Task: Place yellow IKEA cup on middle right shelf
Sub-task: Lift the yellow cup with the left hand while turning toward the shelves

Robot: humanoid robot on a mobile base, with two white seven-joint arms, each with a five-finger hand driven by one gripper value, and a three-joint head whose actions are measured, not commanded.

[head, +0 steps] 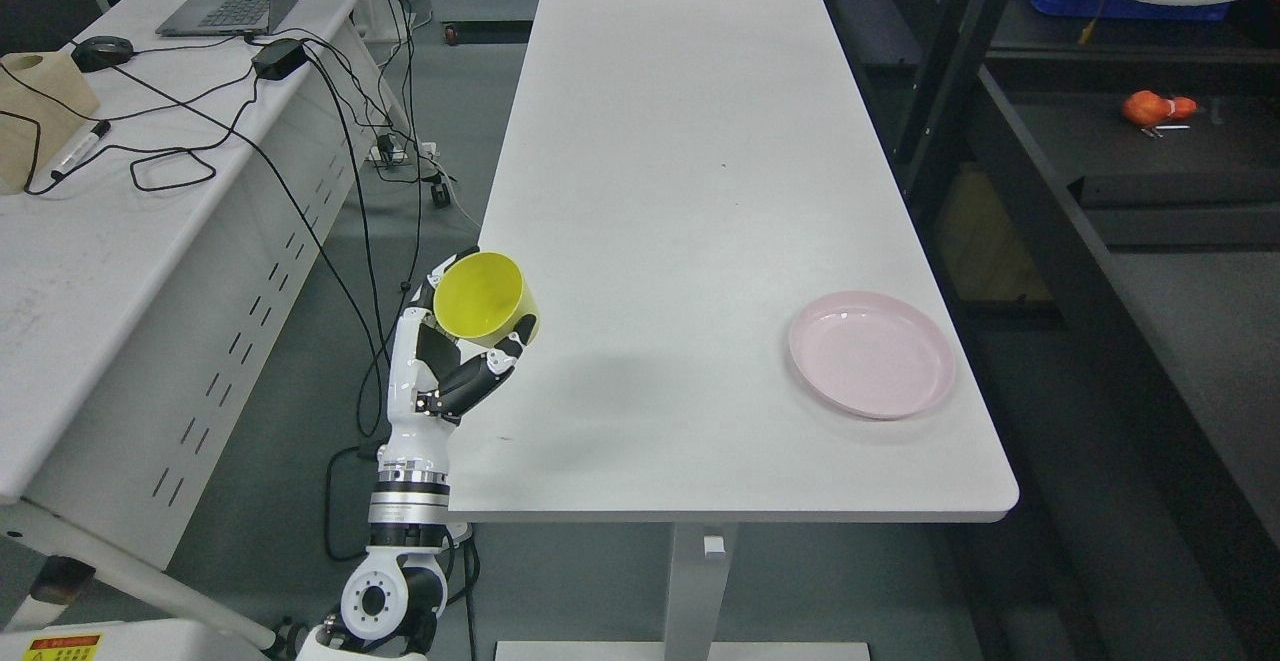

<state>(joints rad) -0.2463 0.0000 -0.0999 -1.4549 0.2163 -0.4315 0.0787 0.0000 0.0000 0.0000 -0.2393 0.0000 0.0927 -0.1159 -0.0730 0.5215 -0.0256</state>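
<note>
Head view | left hand [455, 366] grips yellow cup [485, 298] | mouth tilted toward camera

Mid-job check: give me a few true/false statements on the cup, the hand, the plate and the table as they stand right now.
1. The left hand grips the yellow cup. True.
2. The cup stands on the white table. False: it is held in the air at the table's left edge, tilted with its opening toward the camera.
3. A pink plate lies near the table's right edge. True.
4. The plate has food on it. False: it is empty.
5. The right hand is over the plate. False: no right hand is in view.
</note>
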